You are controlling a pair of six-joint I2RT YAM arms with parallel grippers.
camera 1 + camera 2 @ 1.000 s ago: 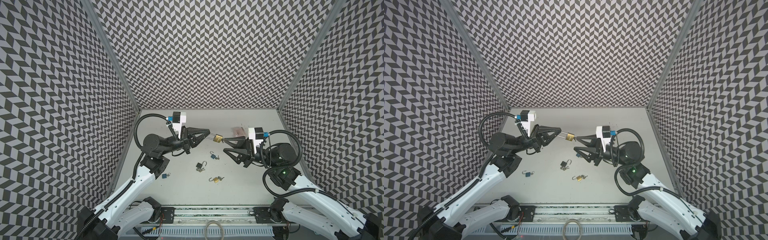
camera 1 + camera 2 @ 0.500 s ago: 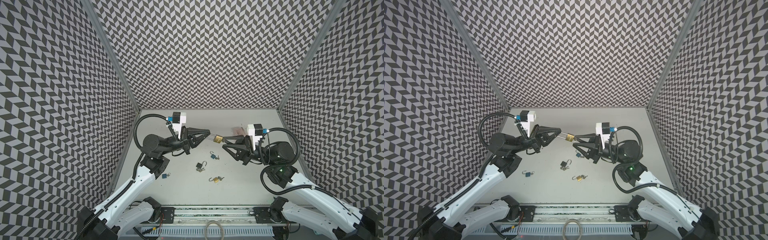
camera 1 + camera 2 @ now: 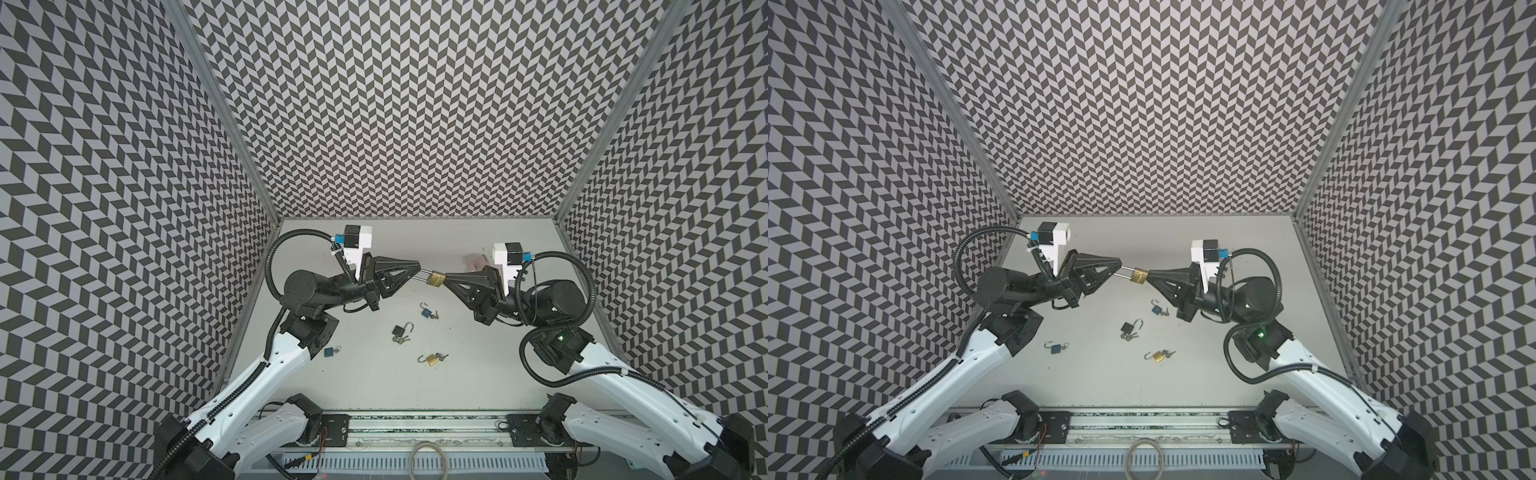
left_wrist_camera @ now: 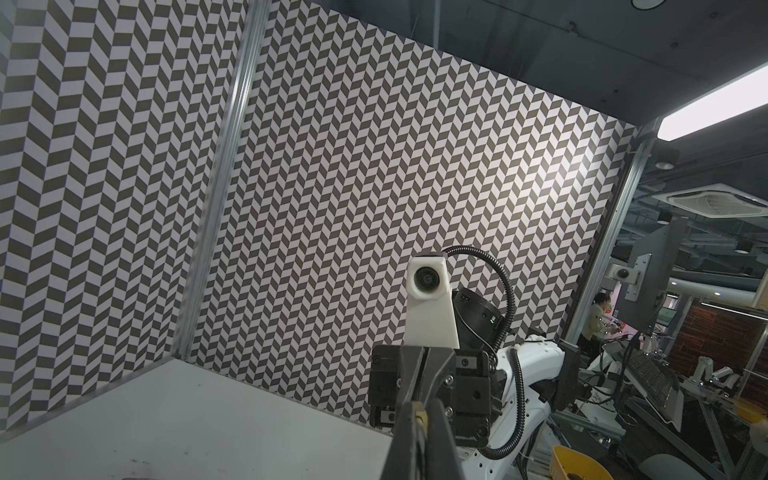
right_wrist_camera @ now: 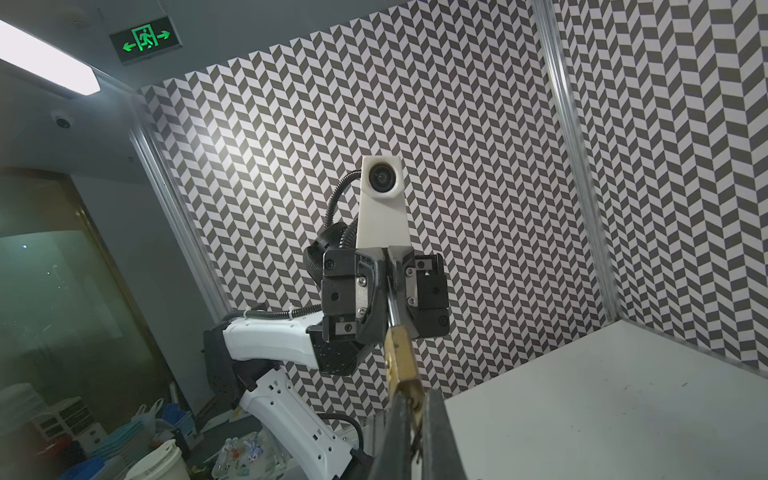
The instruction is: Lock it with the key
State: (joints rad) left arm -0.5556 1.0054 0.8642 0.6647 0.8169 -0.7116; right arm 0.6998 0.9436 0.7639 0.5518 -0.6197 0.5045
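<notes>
Since the earlier frames the right gripper (image 3: 446,277) has pushed toward 9 o'clock and drawn its jaws from a wide spread to nearly together at the keyhole end of the brass padlock (image 3: 435,278). The left gripper (image 3: 419,271) and the padlock have kept their place.

In both top views the padlock hangs clear of the tabletop (image 3: 478,374), stretched between the two grippers. The left gripper reaches in from 9 o'clock, clamped on the silver shackle (image 3: 426,274). The right gripper meets the lock body from 3 o'clock, tip touching brass.

In the right wrist view the padlock (image 5: 400,359) runs straight from the left gripper (image 5: 388,286) to the right gripper's own fingers (image 5: 434,419). A sliver of metal pinched between those fingers looks like the key (image 5: 415,406), though most of it is hidden. In the left wrist view the closed left fingers (image 4: 440,432) block the lock almost entirely.

Loose on the tabletop, all with open shackles:
- A blue padlock (image 3: 427,311) lies at 6 o'clock from the held one.
- A black padlock (image 3: 400,331) lies at 7 o'clock.
- A second brass padlock (image 3: 432,359) lies farther out at 6 o'clock.
- Another blue one (image 3: 329,353) sits at 8 o'clock, just beside the left arm.
</notes>
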